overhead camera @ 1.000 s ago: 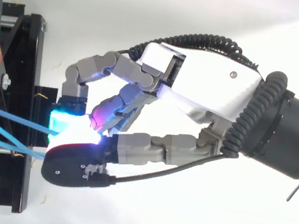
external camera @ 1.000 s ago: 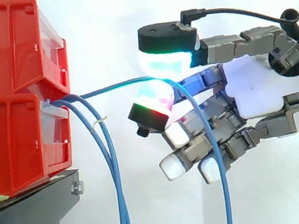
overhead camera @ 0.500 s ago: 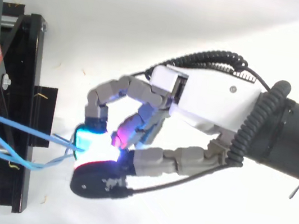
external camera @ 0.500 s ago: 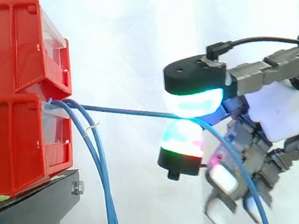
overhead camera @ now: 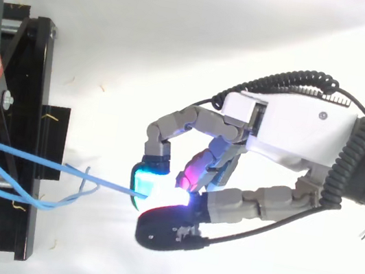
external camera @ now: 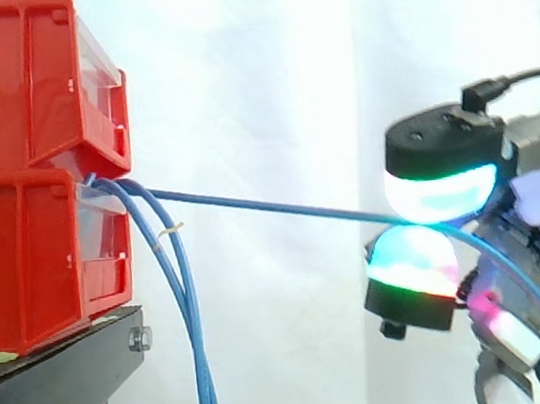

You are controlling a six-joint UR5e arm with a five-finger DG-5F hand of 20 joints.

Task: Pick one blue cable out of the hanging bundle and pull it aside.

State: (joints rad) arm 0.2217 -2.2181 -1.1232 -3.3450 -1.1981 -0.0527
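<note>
As the bundle (external camera: 193,341) hangs, the hand's (overhead camera: 295,127) fingers (external camera: 439,193) pinch one taut blue cable (external camera: 270,205).

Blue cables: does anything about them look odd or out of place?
One blue cable runs taut sideways from the red bins to the hand, pinched in its fingertips; the other cables hang down. Nothing damaged.

Bright, even light — soft shadows

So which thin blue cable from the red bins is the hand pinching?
The taut blue cable stretched nearly level from the red bins to the glowing pads of the hand; the other blue cables hang down slack.
</note>
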